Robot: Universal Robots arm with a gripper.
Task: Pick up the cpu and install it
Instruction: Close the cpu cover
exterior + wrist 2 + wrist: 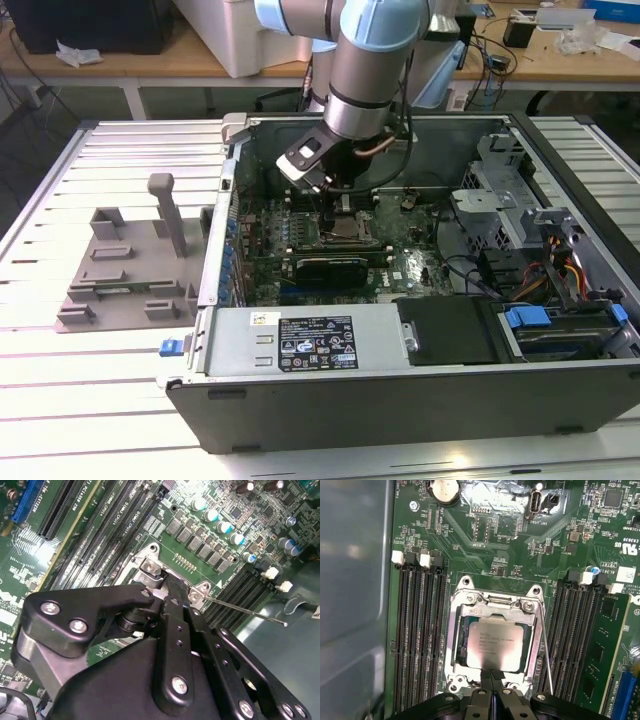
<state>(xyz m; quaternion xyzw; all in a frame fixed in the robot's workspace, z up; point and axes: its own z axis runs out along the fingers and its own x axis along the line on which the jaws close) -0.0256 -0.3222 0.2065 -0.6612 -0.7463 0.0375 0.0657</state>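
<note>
Silvery-grey cpu (494,646) lying flat in the metal socket frame (462,611) on the green motherboard (495,555), gripper (493,674) right at its edge, fingers (487,681) clenched together on nothing, wire lever (547,645) alongside.

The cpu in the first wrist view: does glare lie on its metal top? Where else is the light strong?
First wrist view: yes, a pale sheen washes part of the cpu. Exterior view: bright glare on the slatted table nearest the camera; inside the computer case it is dimmer.
</note>
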